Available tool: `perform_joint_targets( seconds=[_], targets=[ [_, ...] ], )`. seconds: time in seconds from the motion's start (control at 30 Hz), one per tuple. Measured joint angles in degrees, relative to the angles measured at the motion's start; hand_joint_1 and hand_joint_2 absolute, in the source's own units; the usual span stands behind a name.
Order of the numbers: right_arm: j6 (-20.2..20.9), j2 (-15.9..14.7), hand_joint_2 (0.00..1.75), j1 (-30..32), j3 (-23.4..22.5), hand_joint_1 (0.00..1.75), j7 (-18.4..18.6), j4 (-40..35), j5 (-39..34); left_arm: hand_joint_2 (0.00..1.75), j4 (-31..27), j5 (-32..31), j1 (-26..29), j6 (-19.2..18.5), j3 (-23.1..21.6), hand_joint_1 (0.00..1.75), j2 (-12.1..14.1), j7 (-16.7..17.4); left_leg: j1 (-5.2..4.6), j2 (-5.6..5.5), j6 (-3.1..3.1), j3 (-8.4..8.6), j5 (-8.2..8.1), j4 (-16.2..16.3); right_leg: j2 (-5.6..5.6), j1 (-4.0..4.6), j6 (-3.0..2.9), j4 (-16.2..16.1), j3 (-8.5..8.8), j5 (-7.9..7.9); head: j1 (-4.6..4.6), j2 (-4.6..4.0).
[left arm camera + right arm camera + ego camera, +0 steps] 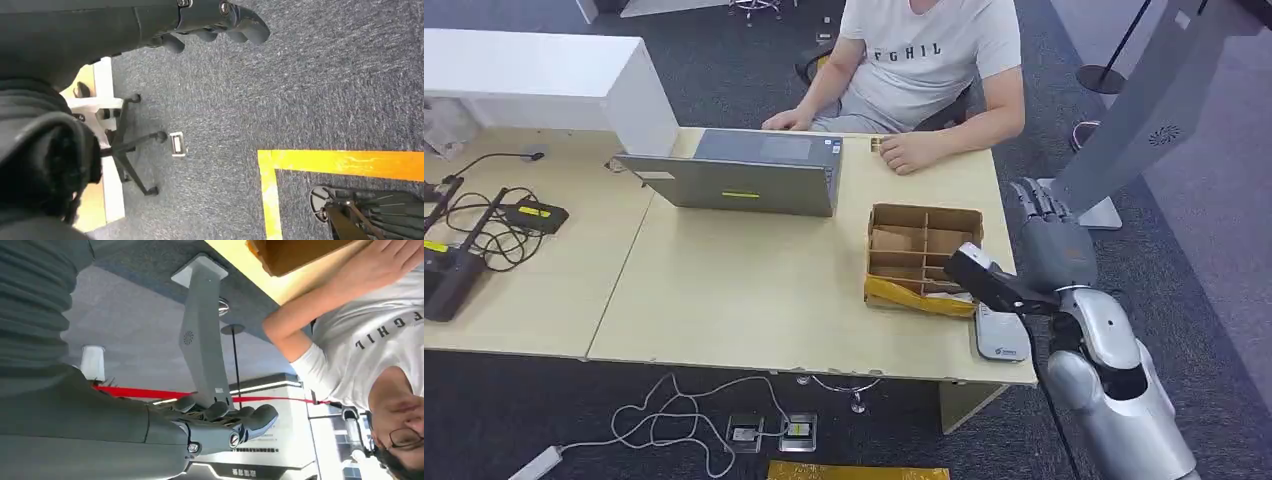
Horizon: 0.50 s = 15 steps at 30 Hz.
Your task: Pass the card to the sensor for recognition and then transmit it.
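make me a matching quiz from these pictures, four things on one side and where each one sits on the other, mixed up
Things:
1. laptop
2. cardboard box
3. right robot hand
4. black cables

Places:
A. raised past the desk's right edge, beside the grey stand
B. at the left end of the desk
C. in front of the seated person, lid up
D. near the desk's right end, divided into compartments

Pairs: 1-C, 2-D, 3-A, 4-B
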Motion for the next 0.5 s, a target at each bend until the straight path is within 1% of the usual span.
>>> perform_joint_targets(
  seconds=[0.2,0.37,0.5],
  targets=[
    [0.28,0.00,1.75,-0.21,0.02,0.00,-0.09,0.00,-0.20,0.00,0.00,0.28,0.00,0.00,0.00,0.00,-0.02,0.00,0.00,0.00,0.00,0.00,0.00,0.00,0.00,0.00,0.00,0.00,-0.01,0.00,0.00,0.00],
    [1.33,0.13,1.75,-0.08,0.35,0.00,-0.09,0.00,0.20,0.00,0.00,0.33,-0.01,-0.09,0.00,0.00,-0.02,0.00,0.00,0.00,0.00,-0.02,0.00,-0.01,0.00,0.00,0.00,0.00,-0.01,0.00,0.00,0.00],
    [1.14,0.70,1.75,0.20,1.05,0.00,-0.07,0.37,0.92,0.00,0.00,0.33,-0.04,-0.09,0.00,0.00,-0.02,0.00,0.01,0.00,0.00,-0.02,0.00,-0.01,0.00,0.01,0.00,0.01,-0.01,0.00,0.00,0.00]
  ],
)
